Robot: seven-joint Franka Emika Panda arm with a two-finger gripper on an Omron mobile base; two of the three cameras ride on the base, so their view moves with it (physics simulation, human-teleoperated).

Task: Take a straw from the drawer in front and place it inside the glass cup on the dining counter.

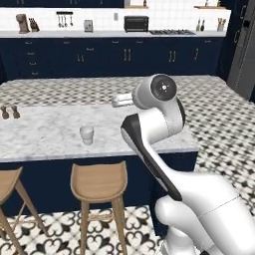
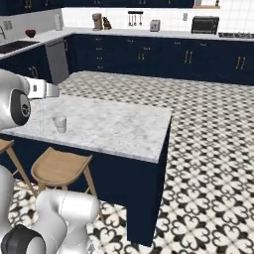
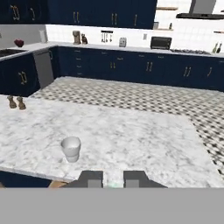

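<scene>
Straw faint, barely discernible

We see the bench with a top of white-grey veined marble, smooth and a little glossy, on a dark navy painted base. The cup looks like milky, half-clear glass, matt outside. The stools are of light wood with a smooth seat. The floor is of patterned black and white tiles. The cabinets at the back are navy with small brass handles. The wall behind them has glossy white tiles.
</scene>
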